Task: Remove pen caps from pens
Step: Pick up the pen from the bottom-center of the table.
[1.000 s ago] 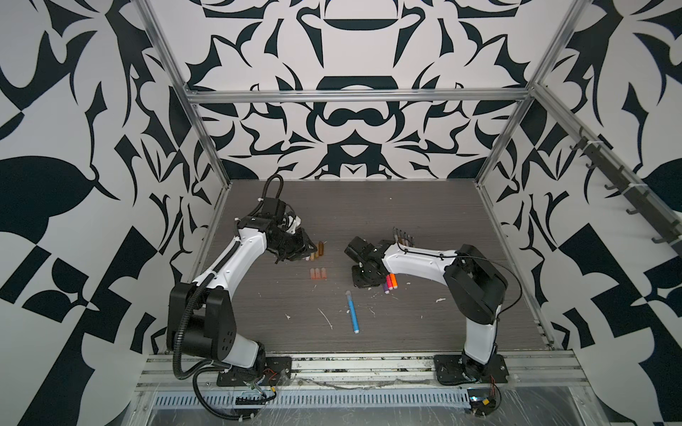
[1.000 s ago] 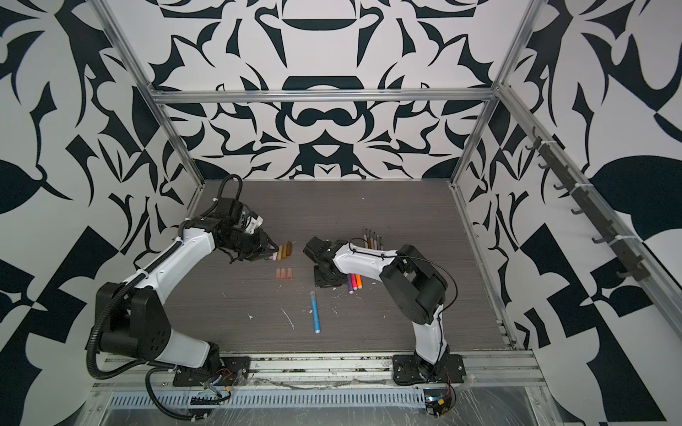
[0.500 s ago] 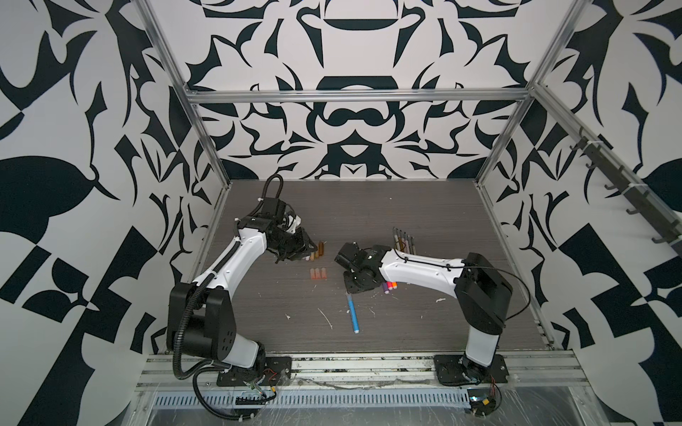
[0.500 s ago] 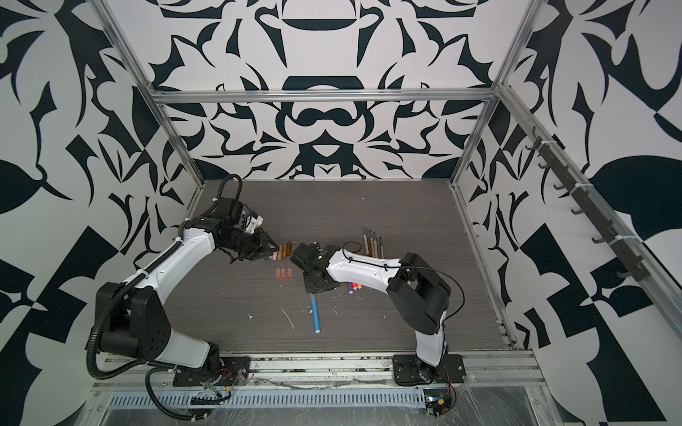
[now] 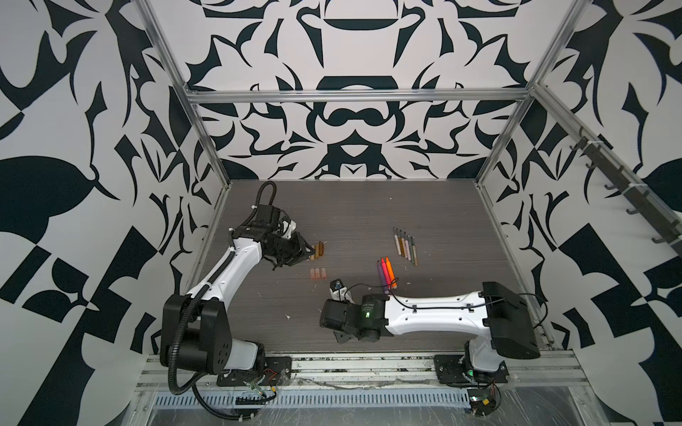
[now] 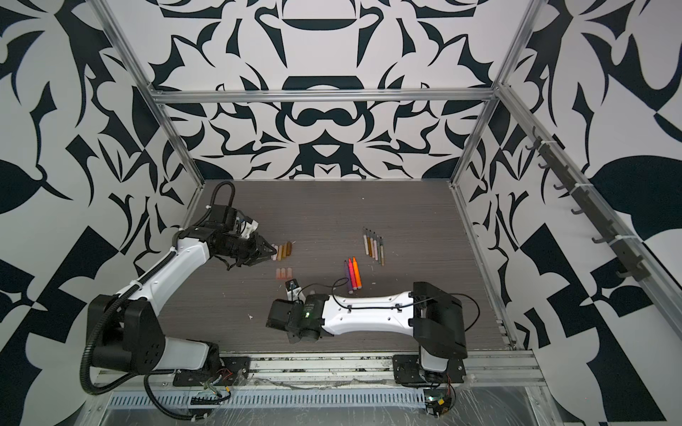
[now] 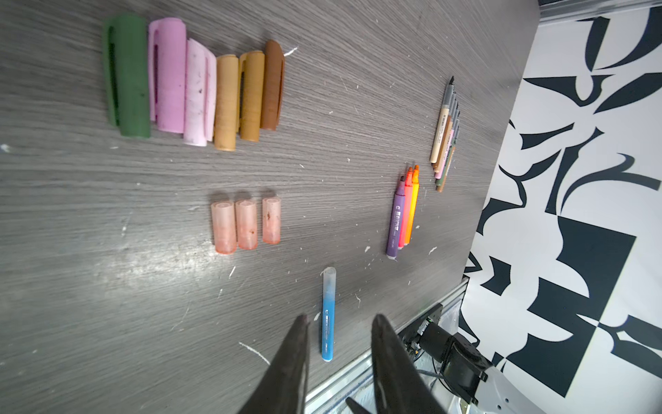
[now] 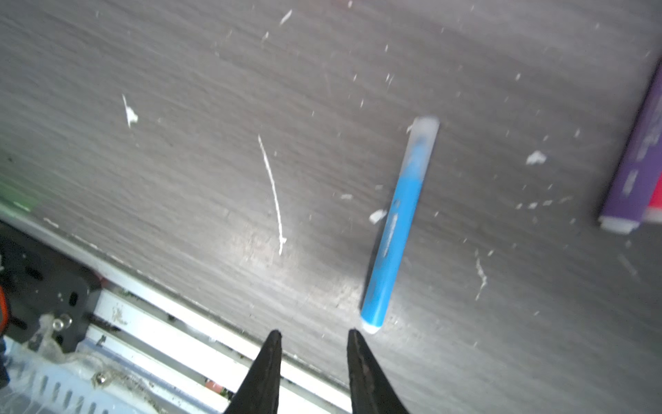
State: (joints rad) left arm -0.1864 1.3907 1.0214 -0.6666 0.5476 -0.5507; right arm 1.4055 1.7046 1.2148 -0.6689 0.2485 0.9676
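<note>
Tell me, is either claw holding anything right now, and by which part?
Nothing is held. The left gripper and right gripper are both open and empty; the blue pen lies free.

Right arm [image 5: 431, 319] is off the three bright pens [image 5: 385, 273] and swings back toward the front rail. It now lies low across the blue pen [image 8: 398, 224] and hides it in both top views. The bright trio beyond the blue pen is uncovered again. Right gripper [image 8: 313, 333] now sits near the blue pen's butt end, with its jaws a touch wider apart than a second ago.
</note>
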